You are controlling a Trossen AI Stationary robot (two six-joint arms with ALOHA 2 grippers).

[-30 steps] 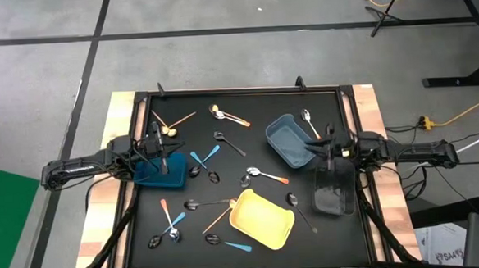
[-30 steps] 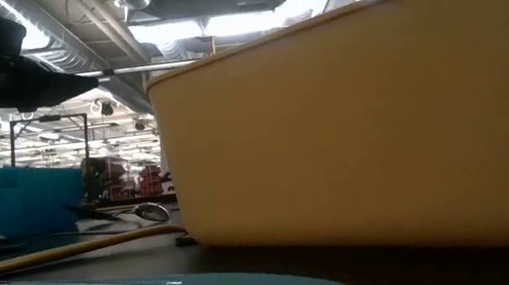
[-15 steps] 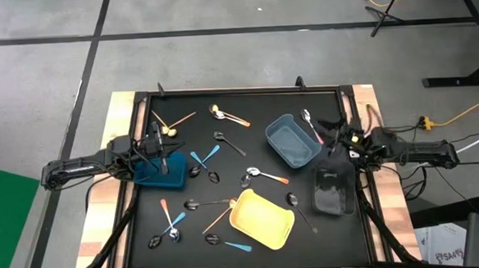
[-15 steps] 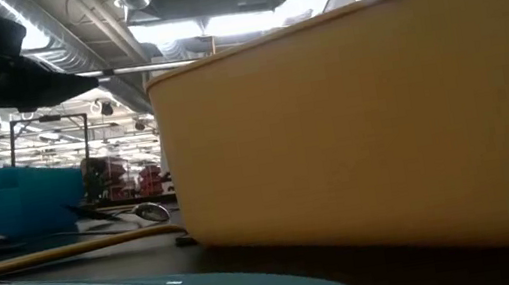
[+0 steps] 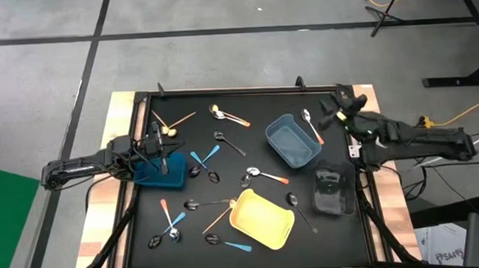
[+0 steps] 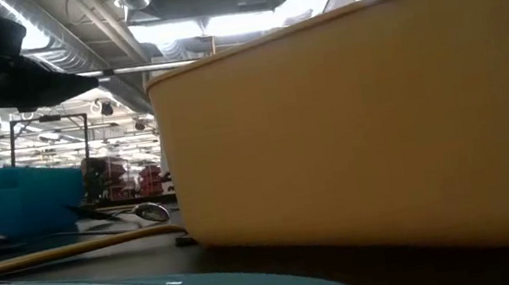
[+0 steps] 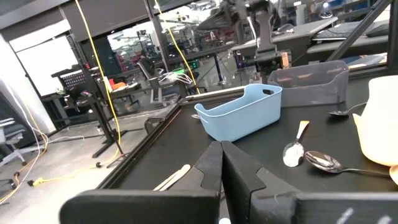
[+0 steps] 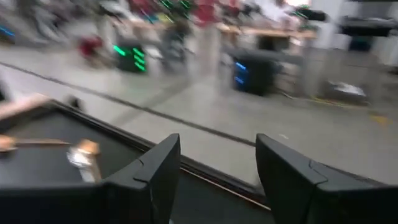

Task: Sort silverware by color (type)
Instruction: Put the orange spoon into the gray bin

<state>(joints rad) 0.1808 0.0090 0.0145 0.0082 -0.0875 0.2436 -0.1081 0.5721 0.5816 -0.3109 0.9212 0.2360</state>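
The silverware lies scattered on the black mat (image 5: 238, 101): an orange-handled spoon (image 5: 266, 176), a light-blue-handled one (image 5: 206, 157), a black one (image 5: 299, 206), and tan ones (image 5: 173, 124). My left gripper (image 5: 160, 154) is shut and empty above the dark blue bin (image 5: 161, 174); its closed fingers (image 7: 221, 163) point level across the mat. My right gripper (image 5: 335, 108) hovers open at the far right corner, beside an orange-handled spoon (image 5: 311, 124). Its fingers (image 8: 152, 174) stand wide apart with nothing between them.
A light blue bin (image 5: 292, 139) sits right of centre, a yellow bin (image 5: 262, 218) near the front, and a dark grey bin (image 5: 333, 190) at the right. The yellow bin (image 6: 362, 116) fills the low view. A raised frame (image 5: 237, 91) edges the mat.
My right gripper has risen from above the dark grey bin and swung toward the table's far right corner. It has tipped up from pointing down to nearly level. The spoons and bins have not moved.
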